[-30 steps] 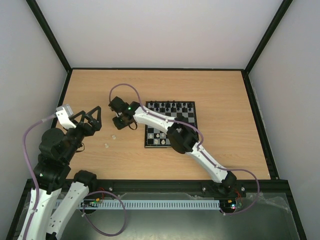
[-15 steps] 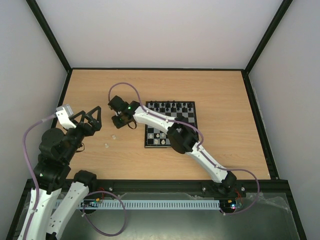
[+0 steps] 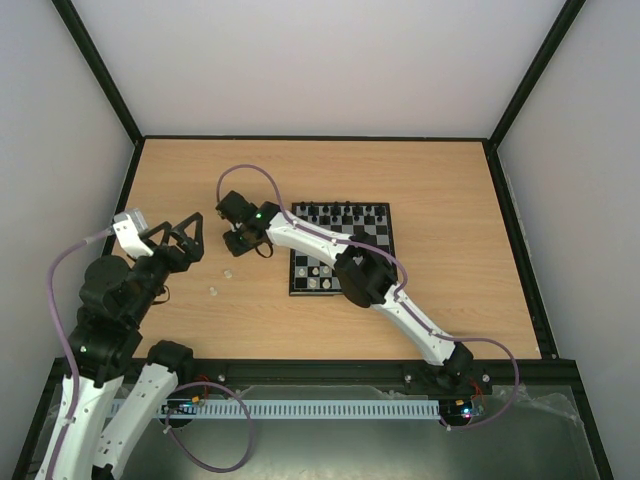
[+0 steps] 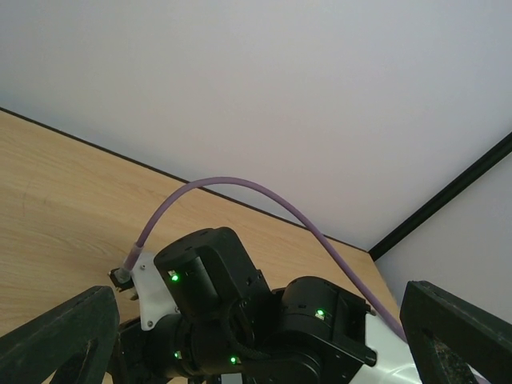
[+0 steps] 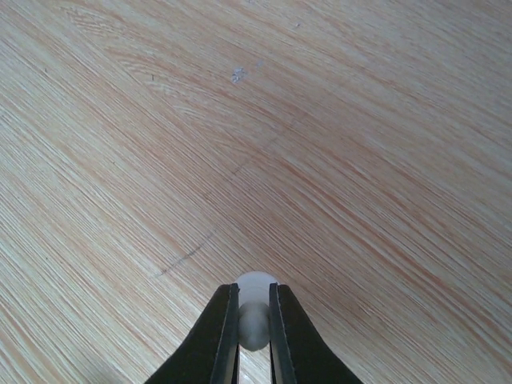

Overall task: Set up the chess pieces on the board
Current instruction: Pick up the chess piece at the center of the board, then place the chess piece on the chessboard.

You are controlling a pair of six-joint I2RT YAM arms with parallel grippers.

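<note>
Right pincer (image 5: 254, 298) clamped on 1 white chess piece (image 5: 256, 282) (over the desk (image 5: 360, 120)), at 9 o'clock from the board (image 3: 378, 250); left pincer (image 3: 180, 232) gapes wide, empty.

Black chessmen (image 3: 340, 211) stand in a row over a wooden table (image 3: 450, 250).
</note>
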